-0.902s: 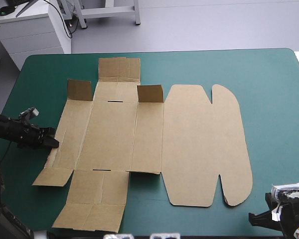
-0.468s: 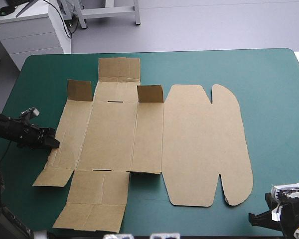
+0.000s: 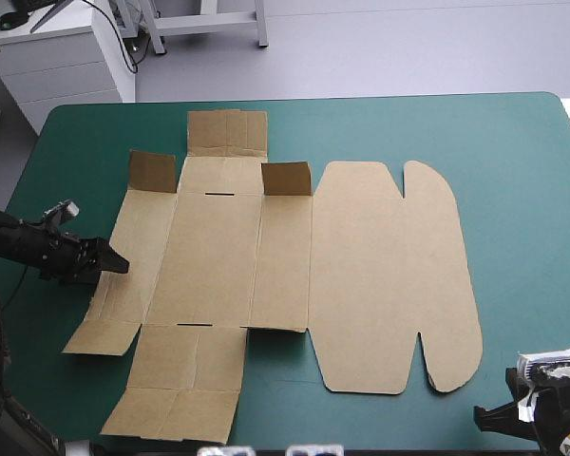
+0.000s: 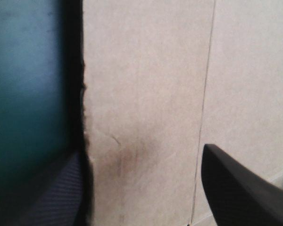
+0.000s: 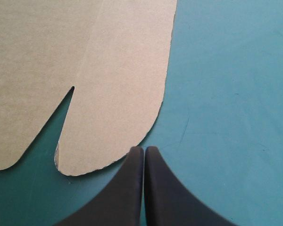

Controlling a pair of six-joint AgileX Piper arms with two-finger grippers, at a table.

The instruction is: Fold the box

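Noting the deciding relation first: we are finding the box [image 3: 218, 247] lying flat on the teal-green table [image 3: 513, 190], toward its left and middle. Its long axis is running left to right, with the lid [image 3: 389, 275] at the right end. The left gripper [image 3: 114, 260] is sitting low at the box's left edge, pointing rightward along that axis. Its black fingers [image 4: 236, 188] are standing well apart and gripping nothing. The board's left edge is running between them, one finger over the brown side panel [image 3: 142, 228], the other on the cover side; whether that one is lying under the edge we cannot tell. The right gripper [image 5: 144, 151] is resting at the table's near right corner, fingers pressed together in a point, empty, its tip just beside the lid's rounded near corner. We are judging the left arm nearer the side panel and better placed for raising it. The crease there is running near to far, square across that gripper's line.
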